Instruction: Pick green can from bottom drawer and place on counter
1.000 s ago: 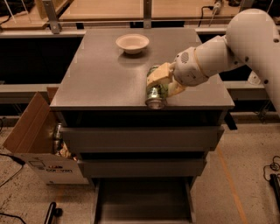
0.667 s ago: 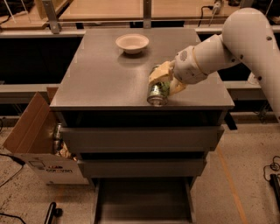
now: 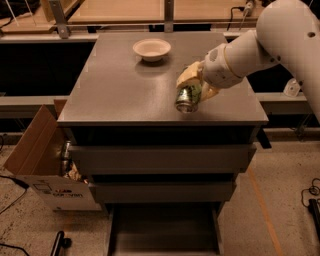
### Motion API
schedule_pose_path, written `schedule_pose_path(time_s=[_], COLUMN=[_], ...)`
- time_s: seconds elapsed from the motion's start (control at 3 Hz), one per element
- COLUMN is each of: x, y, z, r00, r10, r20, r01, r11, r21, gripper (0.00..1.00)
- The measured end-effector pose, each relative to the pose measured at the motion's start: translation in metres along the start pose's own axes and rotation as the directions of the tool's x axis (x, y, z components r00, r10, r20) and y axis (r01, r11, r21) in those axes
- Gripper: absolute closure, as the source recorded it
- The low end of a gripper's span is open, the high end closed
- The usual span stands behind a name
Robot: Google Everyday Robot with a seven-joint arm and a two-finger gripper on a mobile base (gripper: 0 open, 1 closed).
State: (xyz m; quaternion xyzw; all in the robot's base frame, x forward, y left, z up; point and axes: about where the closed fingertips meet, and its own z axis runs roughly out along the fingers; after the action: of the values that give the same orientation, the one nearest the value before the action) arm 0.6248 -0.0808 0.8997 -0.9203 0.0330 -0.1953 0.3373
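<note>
The green can is tilted, its silver end down, just above the front right part of the grey counter. My gripper is opening on the green can, its pale fingers around the can's upper half. The white arm reaches in from the upper right. The bottom drawer is pulled open below the cabinet, and its dark floor shows nothing on it.
A white bowl sits near the counter's back edge. An open cardboard box with items stands on the floor left of the cabinet. A pale wooden tabletop lies behind. Cables lie on the floor at right.
My gripper has carried the green can slightly back and up over the counter. The bowl and the drawers have not moved.
</note>
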Motion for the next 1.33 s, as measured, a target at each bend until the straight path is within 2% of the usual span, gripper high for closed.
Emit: schedule_pose_path(time_s=[0.67,1.0,1.33], x=[0.0195,0.0196,0.0196], y=[0.0118,0.0124,0.0124], z=[0.0001,0.0023,0.0023], r00=[0.998,0.998,0.998], r10=[0.013,0.013,0.013], r20=[-0.066,-0.065,-0.065], r01=[-0.016,-0.017,-0.017], r11=[0.9981,0.998,0.998], r21=[-0.059,-0.06,-0.06], gripper=[0.17,0.0,0.0])
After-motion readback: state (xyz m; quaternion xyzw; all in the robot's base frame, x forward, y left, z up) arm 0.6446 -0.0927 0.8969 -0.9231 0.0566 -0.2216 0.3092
